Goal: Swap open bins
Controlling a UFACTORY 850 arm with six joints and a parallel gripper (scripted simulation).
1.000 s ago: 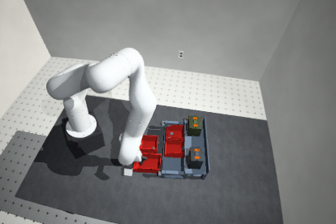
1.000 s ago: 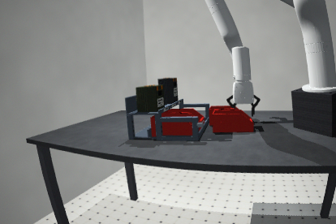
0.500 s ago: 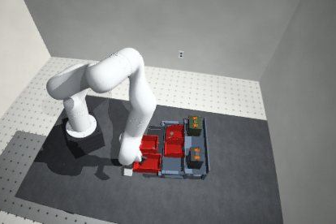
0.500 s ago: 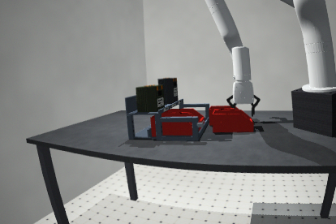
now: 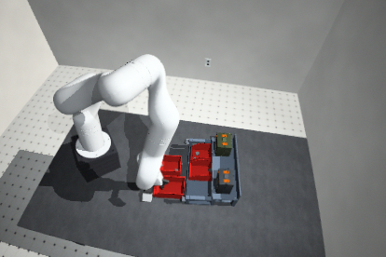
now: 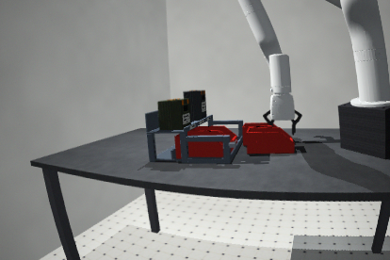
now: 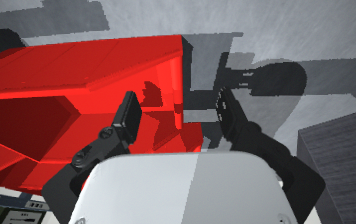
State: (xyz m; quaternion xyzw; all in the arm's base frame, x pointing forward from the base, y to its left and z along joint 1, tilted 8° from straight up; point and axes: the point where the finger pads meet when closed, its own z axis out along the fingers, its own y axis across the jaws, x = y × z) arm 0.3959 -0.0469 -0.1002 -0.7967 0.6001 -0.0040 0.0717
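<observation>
The robot's arm (image 5: 162, 107) (image 6: 282, 75) was smooth and white, with fat round tubes and bends like big elbows. Thin dotted lines ran around some tubes. Its foot was a flat white ring (image 5: 106, 148) (image 6: 362, 103). At its other end was a white, rounded gripper (image 5: 164, 184) (image 6: 284, 128) (image 7: 178, 99) with bent black fingers, flat black tips and small round screws.

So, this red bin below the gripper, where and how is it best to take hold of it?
Probably by its thin end wall, from above, the gripper straddling it: the wall stands upright, and the open top leaves room for one finger inside.
</observation>
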